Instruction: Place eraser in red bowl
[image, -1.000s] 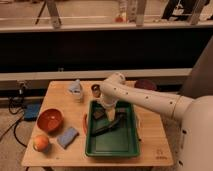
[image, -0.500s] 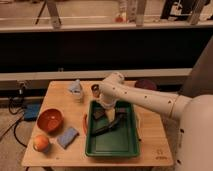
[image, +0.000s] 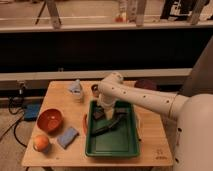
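Gripper (image: 103, 111) low over eraser (image: 98, 114) at green tray's (image: 113, 153) 11 o'clock corner, likely for pickup, grip state can't tell; red bowl (image: 50, 120) at tray's 9.

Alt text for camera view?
The gripper hangs in the green tray's back-left corner, by the eraser. The red bowl sits on the wooden table left of the tray, near an orange fruit and a light blue pad.

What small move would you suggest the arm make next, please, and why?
Probably a short descent of the gripper onto the eraser to secure it. The gripper hangs over the back-left corner of the green tray, right beside the eraser lying there, and whether it holds the eraser cannot be told. The red bowl sits on the table left of the tray, without the eraser.
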